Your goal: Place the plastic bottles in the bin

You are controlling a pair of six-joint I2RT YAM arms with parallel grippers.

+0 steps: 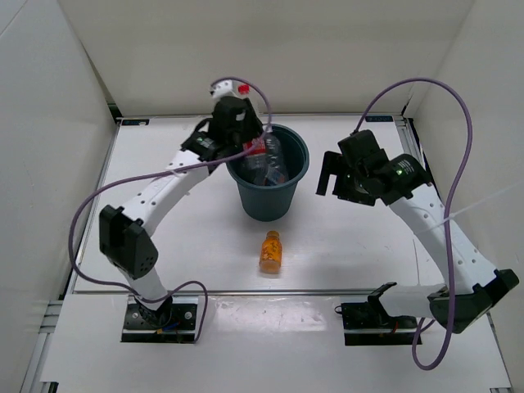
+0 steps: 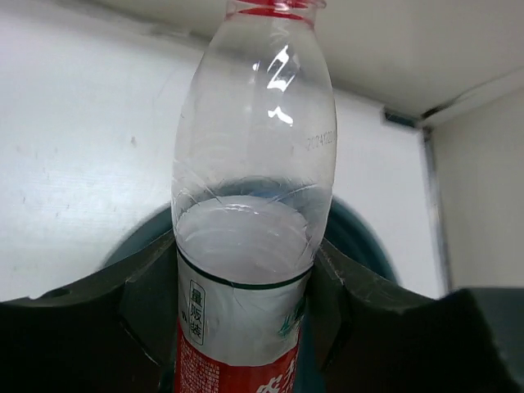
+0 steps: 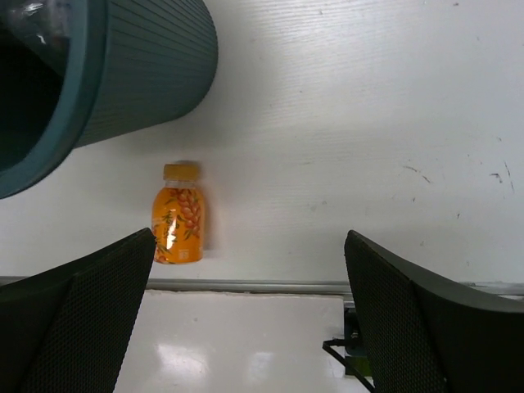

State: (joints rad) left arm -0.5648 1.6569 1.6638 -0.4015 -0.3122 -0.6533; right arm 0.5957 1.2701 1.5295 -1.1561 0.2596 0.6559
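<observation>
My left gripper [image 1: 255, 146] is shut on the clear bottle with the red label [image 1: 268, 157] and holds it over the left rim of the dark teal bin [image 1: 304, 160]. In the left wrist view the bottle [image 2: 254, 164] stands between my gripper's [image 2: 244, 327] dark fingers [image 2: 98, 327], with the bin [image 2: 364, 241] behind it. Other clear bottles lie inside the bin; I cannot tell them apart. The orange bottle [image 1: 271, 250] lies on the table in front of the bin. My right gripper [image 1: 329, 175] is open and empty, right of the bin. Its wrist view [image 3: 246, 315] shows the orange bottle [image 3: 178, 214] and the bin [image 3: 147, 74].
White walls close the table on the left, back and right. A metal strip [image 1: 270, 291] runs along the table's near edge, just in front of the orange bottle. Purple cables [image 1: 458, 123] loop above both arms.
</observation>
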